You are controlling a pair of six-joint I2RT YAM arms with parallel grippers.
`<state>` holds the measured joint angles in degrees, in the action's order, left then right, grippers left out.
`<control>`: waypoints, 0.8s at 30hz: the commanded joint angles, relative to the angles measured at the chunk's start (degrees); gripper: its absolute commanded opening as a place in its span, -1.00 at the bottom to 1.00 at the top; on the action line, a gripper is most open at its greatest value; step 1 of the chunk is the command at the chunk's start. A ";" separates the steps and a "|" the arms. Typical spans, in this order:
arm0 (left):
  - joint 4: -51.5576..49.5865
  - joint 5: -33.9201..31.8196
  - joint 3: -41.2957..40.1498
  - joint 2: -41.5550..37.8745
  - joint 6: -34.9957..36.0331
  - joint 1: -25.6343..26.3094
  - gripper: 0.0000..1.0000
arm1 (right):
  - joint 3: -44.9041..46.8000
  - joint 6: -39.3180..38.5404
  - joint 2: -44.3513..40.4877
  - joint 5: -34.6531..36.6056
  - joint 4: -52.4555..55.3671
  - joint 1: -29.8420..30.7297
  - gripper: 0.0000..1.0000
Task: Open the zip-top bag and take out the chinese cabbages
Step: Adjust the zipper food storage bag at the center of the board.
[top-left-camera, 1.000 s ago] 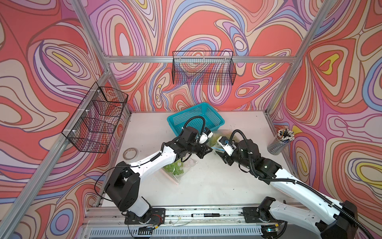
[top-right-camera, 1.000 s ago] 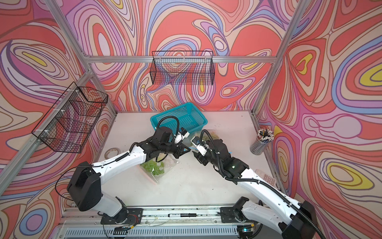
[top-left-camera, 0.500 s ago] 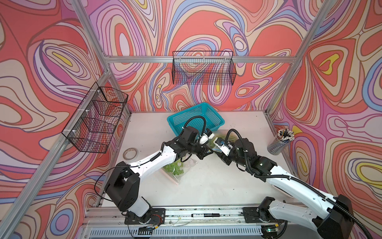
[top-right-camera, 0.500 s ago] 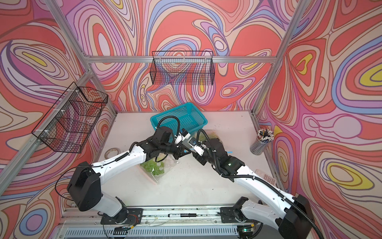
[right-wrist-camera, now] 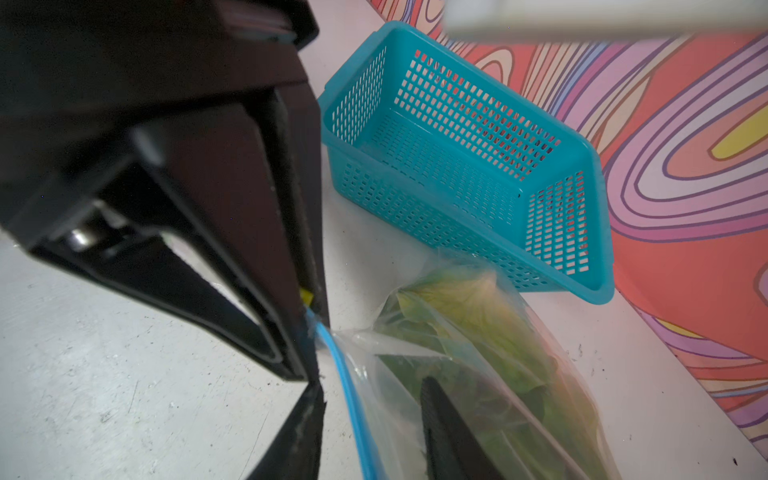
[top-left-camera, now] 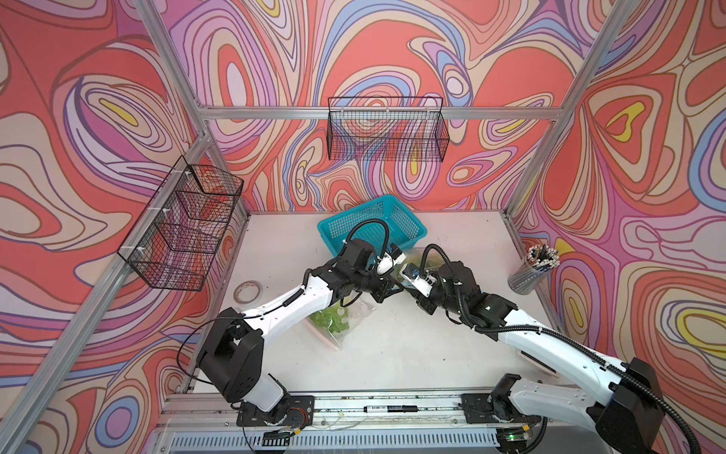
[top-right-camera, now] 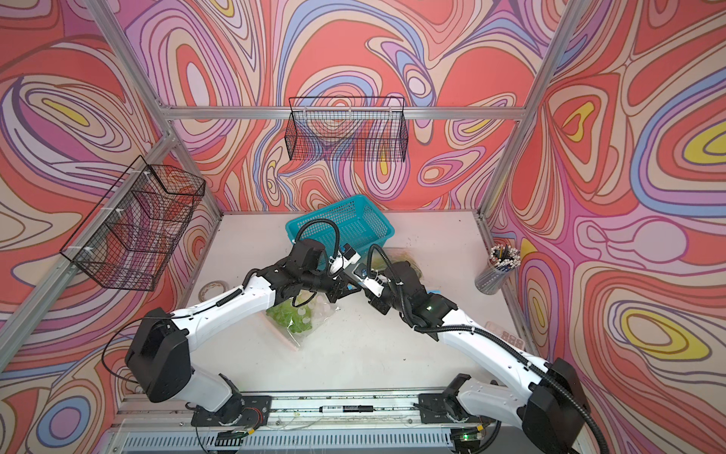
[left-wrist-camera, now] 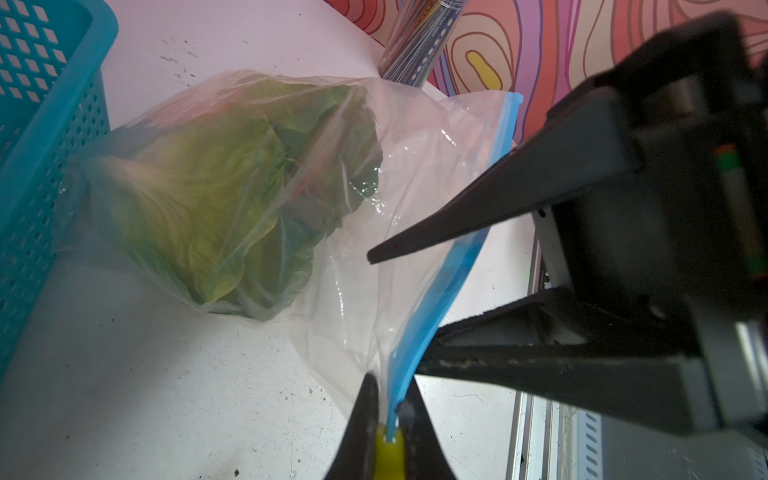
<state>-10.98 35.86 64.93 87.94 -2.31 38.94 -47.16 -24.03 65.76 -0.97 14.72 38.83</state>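
Note:
A clear zip-top bag (left-wrist-camera: pixel 415 174) lies on the white table beside the blue basket, and a pale green chinese cabbage (left-wrist-camera: pixel 216 199) shows through its film. My left gripper (left-wrist-camera: pixel 390 380) is shut on the end of the bag's blue zip strip (left-wrist-camera: pixel 457 270), where a yellow slider sits. My right gripper (right-wrist-camera: pixel 372 384) meets it tip to tip in both top views (top-left-camera: pixel 405 286) (top-right-camera: pixel 359 287). It stands open, one finger on each side of the strip (right-wrist-camera: pixel 353 399). Most of the bag (top-left-camera: pixel 430 260) is hidden under the arms from above.
The blue plastic basket (top-left-camera: pixel 369 224) (right-wrist-camera: pixel 457 137) stands just behind the bag. A second clear bag of green leaves (top-left-camera: pixel 330 320) lies under my left forearm. A tape roll (top-left-camera: pixel 247 291) is at the left, a pen cup (top-left-camera: pixel 534 271) at the right. Wire baskets (top-left-camera: pixel 387 133) hang on the walls.
My right gripper has moved left to meet the left gripper at the bag's zip edge, and its jaws have narrowed. The left gripper has kept its hold and barely moved.

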 commanded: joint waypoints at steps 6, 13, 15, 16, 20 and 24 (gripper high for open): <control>0.16 4.25 -0.58 -2.32 1.84 -0.62 -0.95 | -2.24 -1.17 0.97 -1.59 0.16 0.33 -0.45; 0.82 2.44 -1.45 -2.20 1.10 -0.84 -0.71 | -1.98 0.61 0.00 -1.79 -0.90 0.29 -0.86; 2.14 1.15 -2.65 -3.19 0.55 -0.97 -0.48 | -1.99 1.24 -0.19 -1.83 -0.52 0.30 -0.95; 3.33 0.67 -3.46 -3.73 0.30 -1.06 -0.34 | -1.89 1.50 -0.27 -1.84 -0.36 0.28 -0.98; 7.84 -1.55 -7.36 -6.51 -0.38 -1.06 0.18 | -1.87 2.77 -0.38 -2.24 -0.48 0.32 -1.00; 12.47 -4.08 -11.30 -8.63 -1.39 -1.05 0.28 | -2.04 4.51 -0.06 -3.76 -1.04 0.28 -1.00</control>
<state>-4.03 34.11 55.55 81.34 -3.14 38.20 -48.05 -20.82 66.48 -2.85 14.81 38.83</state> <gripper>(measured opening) 0.629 0.047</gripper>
